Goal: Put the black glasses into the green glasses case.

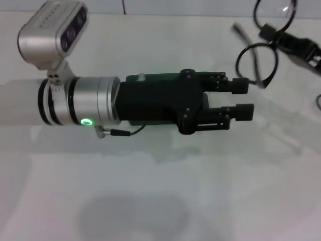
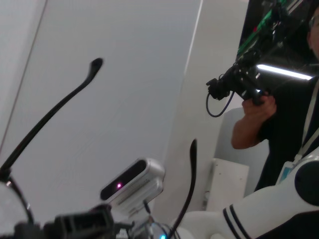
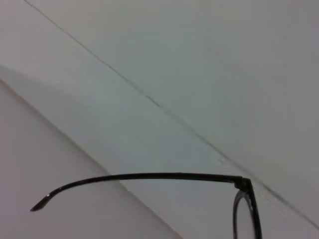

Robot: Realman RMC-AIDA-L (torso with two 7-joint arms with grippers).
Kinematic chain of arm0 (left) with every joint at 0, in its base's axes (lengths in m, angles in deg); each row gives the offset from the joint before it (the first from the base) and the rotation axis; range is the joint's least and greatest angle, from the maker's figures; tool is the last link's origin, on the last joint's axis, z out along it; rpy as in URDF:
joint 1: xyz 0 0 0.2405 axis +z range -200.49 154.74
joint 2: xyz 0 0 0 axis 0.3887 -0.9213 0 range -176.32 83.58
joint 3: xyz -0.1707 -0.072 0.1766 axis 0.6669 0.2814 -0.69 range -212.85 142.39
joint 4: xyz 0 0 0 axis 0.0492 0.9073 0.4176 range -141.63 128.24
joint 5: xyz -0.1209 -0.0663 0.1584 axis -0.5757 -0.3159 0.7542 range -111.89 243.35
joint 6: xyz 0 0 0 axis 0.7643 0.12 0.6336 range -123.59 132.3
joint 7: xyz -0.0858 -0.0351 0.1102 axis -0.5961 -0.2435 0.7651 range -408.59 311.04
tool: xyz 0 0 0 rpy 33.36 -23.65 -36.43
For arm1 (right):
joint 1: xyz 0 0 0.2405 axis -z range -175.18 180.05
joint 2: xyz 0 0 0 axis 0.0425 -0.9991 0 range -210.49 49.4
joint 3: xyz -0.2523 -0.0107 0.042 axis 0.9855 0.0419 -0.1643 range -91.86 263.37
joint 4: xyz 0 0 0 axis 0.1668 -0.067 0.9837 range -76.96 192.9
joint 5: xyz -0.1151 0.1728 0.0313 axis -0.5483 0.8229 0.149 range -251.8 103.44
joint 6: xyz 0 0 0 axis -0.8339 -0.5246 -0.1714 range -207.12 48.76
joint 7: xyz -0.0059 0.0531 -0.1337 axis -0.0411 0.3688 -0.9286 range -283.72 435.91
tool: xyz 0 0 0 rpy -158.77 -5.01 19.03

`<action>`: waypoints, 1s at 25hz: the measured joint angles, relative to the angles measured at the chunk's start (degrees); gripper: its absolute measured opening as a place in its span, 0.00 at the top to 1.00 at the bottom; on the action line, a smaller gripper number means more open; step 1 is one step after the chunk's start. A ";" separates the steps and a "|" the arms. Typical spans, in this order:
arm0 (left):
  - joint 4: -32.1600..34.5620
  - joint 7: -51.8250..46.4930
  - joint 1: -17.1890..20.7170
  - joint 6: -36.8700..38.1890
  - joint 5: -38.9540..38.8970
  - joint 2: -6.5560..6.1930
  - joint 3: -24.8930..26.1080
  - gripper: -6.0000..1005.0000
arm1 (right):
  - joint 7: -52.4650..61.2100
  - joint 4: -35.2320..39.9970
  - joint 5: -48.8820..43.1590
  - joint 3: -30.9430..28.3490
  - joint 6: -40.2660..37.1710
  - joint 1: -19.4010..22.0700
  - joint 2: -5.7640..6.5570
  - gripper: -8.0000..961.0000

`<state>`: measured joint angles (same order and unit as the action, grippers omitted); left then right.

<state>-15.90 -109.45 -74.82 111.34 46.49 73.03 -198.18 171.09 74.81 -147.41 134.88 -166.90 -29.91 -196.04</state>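
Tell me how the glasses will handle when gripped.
The glasses have a thin wire frame, so they are probably light and easily bent. The clear lenses could scratch or crack under pressure. The long temple may flex or swing at its hinge.

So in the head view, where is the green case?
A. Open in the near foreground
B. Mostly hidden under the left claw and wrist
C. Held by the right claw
B: only a green edge of the case shows behind the left claw; the right claw holds the glasses.
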 joint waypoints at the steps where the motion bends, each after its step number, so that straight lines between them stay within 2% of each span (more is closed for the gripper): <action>1: 0.00 -0.72 -0.34 -0.04 -0.01 0.02 0.00 0.47 | 0.40 -0.01 0.01 0.98 0.24 -0.08 0.01 0.87; 8: 0.04 -4.01 -2.04 -1.02 -2.70 0.27 0.12 0.47 | 3.92 0.01 -0.01 10.41 2.03 -1.01 0.16 0.87; 12: 0.46 -6.10 -2.13 -5.31 -5.55 0.30 0.15 0.47 | 4.38 0.51 -0.01 14.21 1.48 -1.10 0.32 0.87; 19: 0.22 -9.46 -2.07 -12.01 -5.90 0.30 0.12 0.47 | 4.65 0.80 0.11 14.49 -0.90 -1.14 1.20 0.87; 25: 0.24 -9.31 -1.26 -9.23 -7.37 -0.05 0.19 0.47 | 4.91 0.84 0.53 14.14 -1.57 -1.06 2.91 0.87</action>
<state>-15.66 -118.76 -76.09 102.11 39.12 72.98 -197.98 176.00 75.66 -146.88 149.02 -168.46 -30.97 -193.14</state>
